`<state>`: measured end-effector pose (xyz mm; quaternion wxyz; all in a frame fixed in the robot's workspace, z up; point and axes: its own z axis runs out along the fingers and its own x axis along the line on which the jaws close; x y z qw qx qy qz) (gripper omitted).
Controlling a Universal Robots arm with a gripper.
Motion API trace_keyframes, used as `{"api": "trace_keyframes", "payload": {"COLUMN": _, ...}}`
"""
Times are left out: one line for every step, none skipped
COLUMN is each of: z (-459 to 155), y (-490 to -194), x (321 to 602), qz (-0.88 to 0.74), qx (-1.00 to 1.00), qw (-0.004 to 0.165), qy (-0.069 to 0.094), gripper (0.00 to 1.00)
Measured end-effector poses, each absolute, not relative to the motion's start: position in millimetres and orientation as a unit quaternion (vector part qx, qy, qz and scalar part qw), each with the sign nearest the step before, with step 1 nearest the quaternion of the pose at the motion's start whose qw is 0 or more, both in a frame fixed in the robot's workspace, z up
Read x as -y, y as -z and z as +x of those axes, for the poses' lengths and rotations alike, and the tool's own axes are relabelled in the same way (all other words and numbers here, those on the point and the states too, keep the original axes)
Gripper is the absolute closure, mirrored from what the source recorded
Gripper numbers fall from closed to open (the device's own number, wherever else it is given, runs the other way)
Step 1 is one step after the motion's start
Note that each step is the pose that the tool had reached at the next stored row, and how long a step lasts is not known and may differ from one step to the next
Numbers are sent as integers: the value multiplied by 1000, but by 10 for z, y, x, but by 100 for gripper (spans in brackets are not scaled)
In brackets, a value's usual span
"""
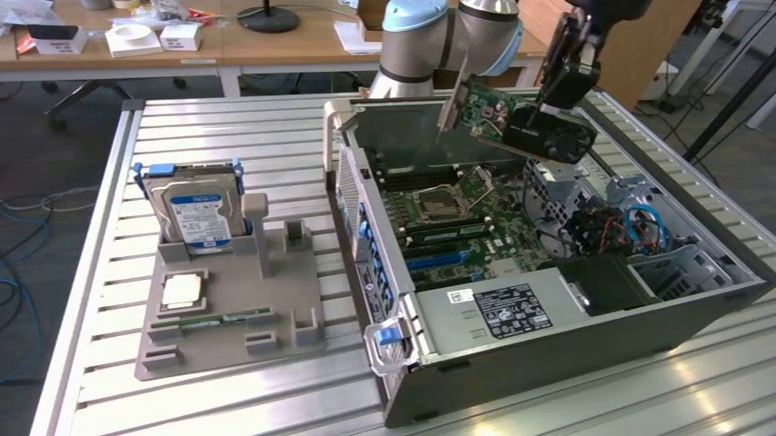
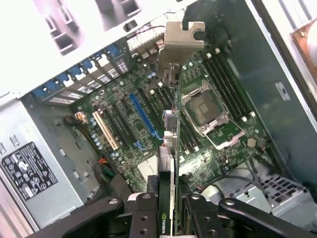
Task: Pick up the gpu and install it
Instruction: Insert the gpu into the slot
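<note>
Exterior view: gripper [image 1: 552, 109] clenched on the gpu [image 1: 515, 113], gripping its black cooler end; the card hangs tilted in the air above the open case [image 1: 582, 363], well clear of the motherboard [image 1: 473, 227] and touching nothing else. Wrist view: gpu [image 2: 171, 148] seen edge-on, fingers [image 2: 143, 213] clamped either side of it, metal bracket [image 2: 183, 37] at the far end toward the rear slot openings of the case. Long blue slot [image 2: 144, 116] lies beside the card's line, not under it, so the card looks not yet lined up. Step in hand, as I judge it: carry and align over the slot. To do it well: keep the grip firm so the card doesn't swing, level out the tilt so the connector edge runs parallel to the slot, point the bracket at the rear opening, stay clear of the CPU socket [image 2: 205, 109] and loose cables. Hard drive [image 1: 194, 213] sits on the grey fixture [image 1: 224, 350] outside, untouched.
</note>
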<state>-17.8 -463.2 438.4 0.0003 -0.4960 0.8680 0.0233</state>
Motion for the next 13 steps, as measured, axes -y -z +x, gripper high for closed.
{"api": "trace_keyframes", "payload": {"z": -178, "y": -4383, "x": 4632, "qz": -504, "qx": -863, "qw": 0, "qy": -23, "gripper": 74}}
{"api": "trace_keyframes", "payload": {"z": -178, "y": -4381, "x": 4632, "qz": -512, "qx": -859, "qw": 0, "qy": -23, "gripper": 74}}
{"api": "trace_keyframes", "payload": {"z": -178, "y": -4381, "x": 4632, "qz": -520, "qx": -854, "qw": 0, "qy": -23, "gripper": 74}}
{"api": "trace_keyframes", "payload": {"z": -178, "y": -4379, "x": 4632, "qz": -528, "qx": -849, "qw": 0, "qy": -23, "gripper": 74}}
{"api": "trace_keyframes", "payload": {"z": -178, "y": -4378, "x": 4633, "qz": -535, "qx": -844, "qw": -1, "qy": -23, "gripper": 74}}
{"api": "trace_keyframes", "payload": {"z": -178, "y": -4376, "x": 4633, "qz": -543, "qx": -840, "qw": -1, "qy": -23, "gripper": 74}}
{"api": "trace_keyframes", "payload": {"z": -178, "y": -4375, "x": 4632, "qz": -550, "qx": -835, "qw": -1, "qy": -23, "gripper": 74}}
{"api": "trace_keyframes", "payload": {"z": -178, "y": -4374, "x": 4632, "qz": -558, "qx": -830, "qw": -1, "qy": -23, "gripper": 74}}
{"api": "trace_keyframes", "payload": {"z": -178, "y": -4373, "x": 4632, "qz": -565, "qx": -825, "qw": -1, "qy": -23, "gripper": 74}}
{"api": "trace_keyframes", "payload": {"z": -178, "y": -4371, "x": 4632, "qz": -572, "qx": -820, "qw": -1, "qy": -23, "gripper": 74}}
{"api": "trace_keyframes", "payload": {"z": -178, "y": -4370, "x": 4632, "qz": -580, "qx": -814, "qw": -2, "qy": -23, "gripper": 74}}
{"api": "trace_keyframes", "payload": {"z": -178, "y": -4369, "x": 4632, "qz": -587, "qx": -809, "qw": -2, "qy": -23, "gripper": 74}}
{"api": "trace_keyframes", "payload": {"z": -178, "y": -4367, "x": 4632, "qz": -594, "qx": -804, "qw": -2, "qy": -23, "gripper": 74}}
